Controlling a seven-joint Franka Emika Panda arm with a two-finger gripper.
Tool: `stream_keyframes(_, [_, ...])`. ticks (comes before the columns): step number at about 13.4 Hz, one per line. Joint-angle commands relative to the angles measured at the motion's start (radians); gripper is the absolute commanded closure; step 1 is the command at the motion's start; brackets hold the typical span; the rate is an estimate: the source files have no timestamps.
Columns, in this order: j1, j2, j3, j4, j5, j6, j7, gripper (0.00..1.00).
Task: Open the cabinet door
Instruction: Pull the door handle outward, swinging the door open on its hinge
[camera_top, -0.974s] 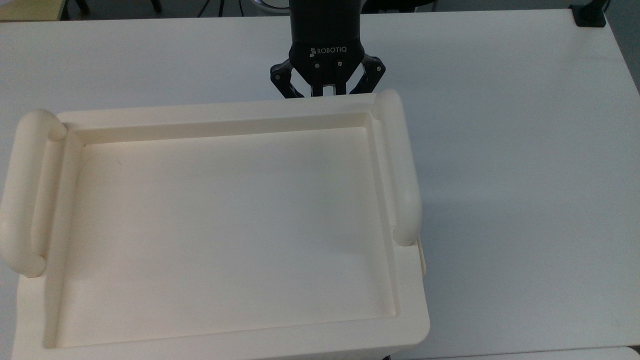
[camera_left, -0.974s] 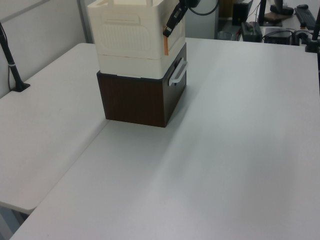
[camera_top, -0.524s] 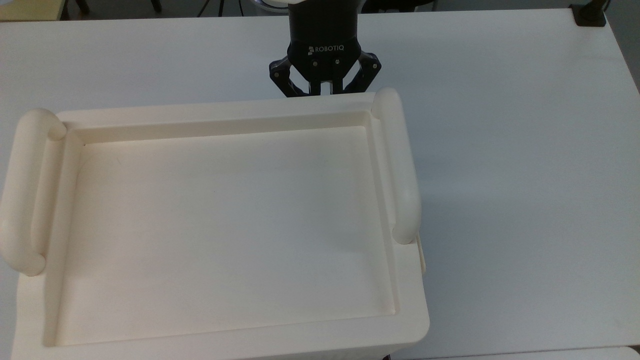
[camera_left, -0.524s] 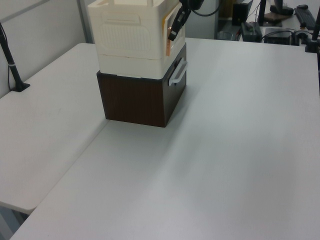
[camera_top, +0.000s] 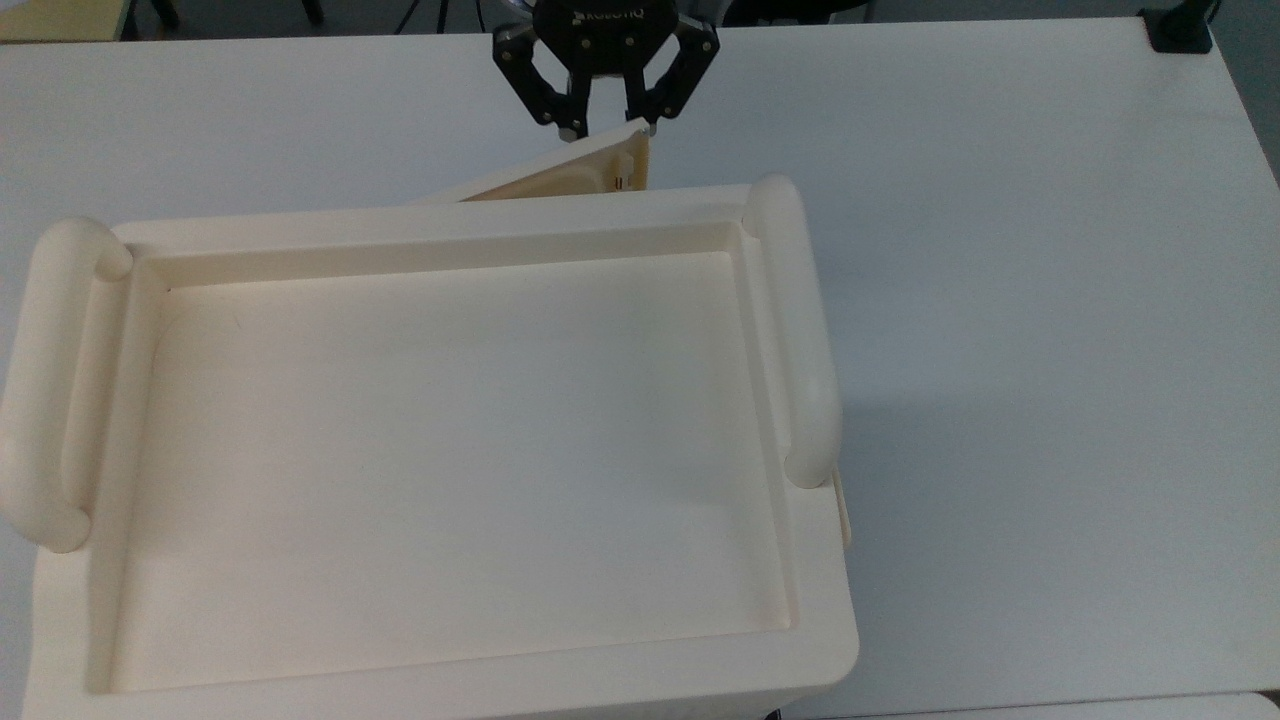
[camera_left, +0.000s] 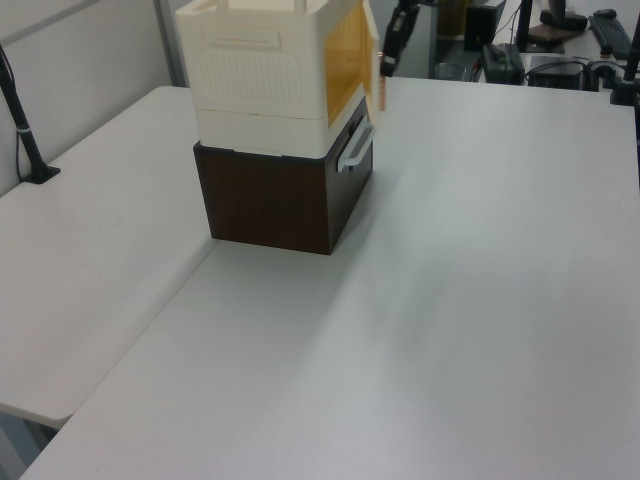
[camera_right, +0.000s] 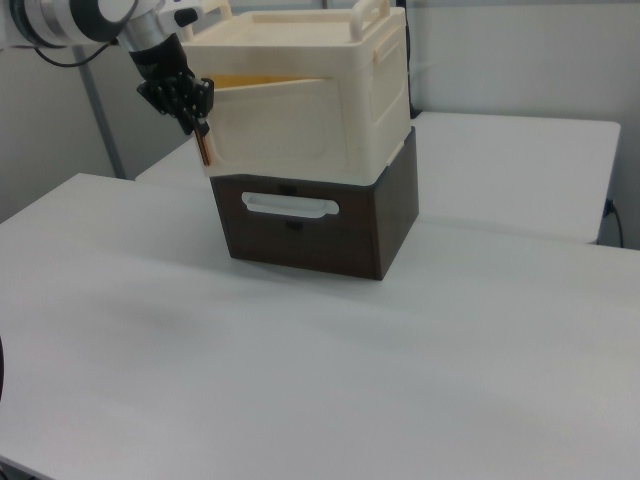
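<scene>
The cream cabinet (camera_top: 450, 225) sits on a dark brown drawer unit (camera_left: 270, 205). Its cabinet door (camera_top: 560, 175) stands partly swung out, hinged toward the top view's left, with its free edge toward the top. In the left view the door (camera_left: 379, 70) shows edge-on, with an orange-lit interior behind it. In the right view the door (camera_right: 290, 125) angles out from the cabinet (camera_right: 380, 90). My gripper (camera_top: 610, 130) is open, its two fingers spread either side of the door's free edge. It also appears as the black gripper (camera_left: 388, 66) and gripper (camera_right: 198, 122) at that edge.
The brown unit (camera_right: 330, 235) has a white drawer handle (camera_right: 290, 207) on its front, below the door. Two rounded tubular handles (camera_top: 800, 340) run along the cabinet top's short sides. White table (camera_top: 1050, 300) extends wide around the stack. A black clamp (camera_top: 1180, 30) sits at the far corner.
The gripper has drawn back from the cabinet toward the top view's top and slightly left. The door, shut a second ago, has swung out with it.
</scene>
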Motion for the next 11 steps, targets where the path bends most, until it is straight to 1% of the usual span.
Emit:
stream_keyframes(1, [-0.004, -0.069, -0.006, -0.014, 0.003, -0.164, -0.034, 0.17])
stream_keyframes(2, [-0.002, -0.083, -0.005, -0.011, 0.004, -0.211, -0.043, 0.1])
stream_keyframes(5, [-0.004, -0.138, 0.001, -0.006, 0.01, -0.307, -0.046, 0.09])
stream_keyframes(7, [-0.005, -0.149, -0.002, 0.003, 0.007, -0.313, -0.04, 0.09])
stream_keyframes(9, [-0.004, -0.141, -0.006, 0.038, 0.006, -0.26, -0.031, 0.09])
stream_keyframes(11, [-0.005, -0.135, -0.009, 0.035, 0.006, -0.146, -0.027, 0.09])
